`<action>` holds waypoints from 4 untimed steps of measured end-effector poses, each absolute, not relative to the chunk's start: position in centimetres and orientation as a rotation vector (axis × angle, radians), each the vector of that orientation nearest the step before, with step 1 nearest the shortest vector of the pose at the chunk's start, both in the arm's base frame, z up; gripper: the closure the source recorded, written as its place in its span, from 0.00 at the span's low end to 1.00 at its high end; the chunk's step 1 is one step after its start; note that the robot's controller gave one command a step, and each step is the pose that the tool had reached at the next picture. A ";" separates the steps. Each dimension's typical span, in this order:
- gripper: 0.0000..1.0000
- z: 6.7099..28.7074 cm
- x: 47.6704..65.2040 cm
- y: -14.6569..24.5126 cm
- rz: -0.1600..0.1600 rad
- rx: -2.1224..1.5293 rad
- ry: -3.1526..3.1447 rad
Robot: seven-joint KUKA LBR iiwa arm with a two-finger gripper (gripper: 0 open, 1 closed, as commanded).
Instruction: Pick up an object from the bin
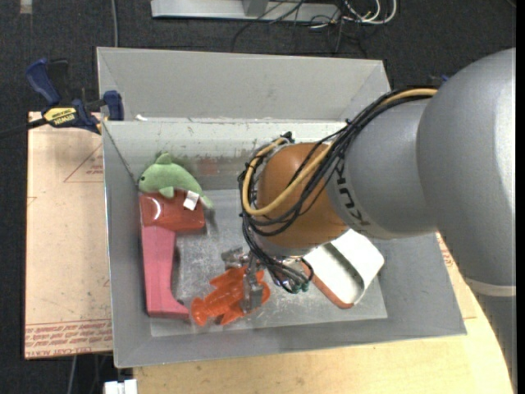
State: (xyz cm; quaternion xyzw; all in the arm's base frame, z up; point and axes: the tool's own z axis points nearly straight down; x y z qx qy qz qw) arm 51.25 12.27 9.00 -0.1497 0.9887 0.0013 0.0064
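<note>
Down front, gripper (248,284) hangs over the orange toy (215,304), grasp stage I'd say. Open or clamped, can't tell; next, a clean lift.

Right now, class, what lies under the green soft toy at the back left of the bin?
A red thing lies beneath the green soft toy, its lower part showing in front. The toy covers its top, so its whole shape cannot be told.

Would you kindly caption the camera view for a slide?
Tool above an orange plastic toy near the bin's front wall, pink block beside it.
</note>
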 end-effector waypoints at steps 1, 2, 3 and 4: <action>1.00 16.6 50.5 13.6 0.003 -0.457 3.106; 1.00 7.3 53.8 10.7 0.009 -0.477 3.088; 1.00 7.3 53.8 10.6 0.009 -0.475 3.088; 1.00 7.8 53.4 11.2 0.011 -0.452 3.088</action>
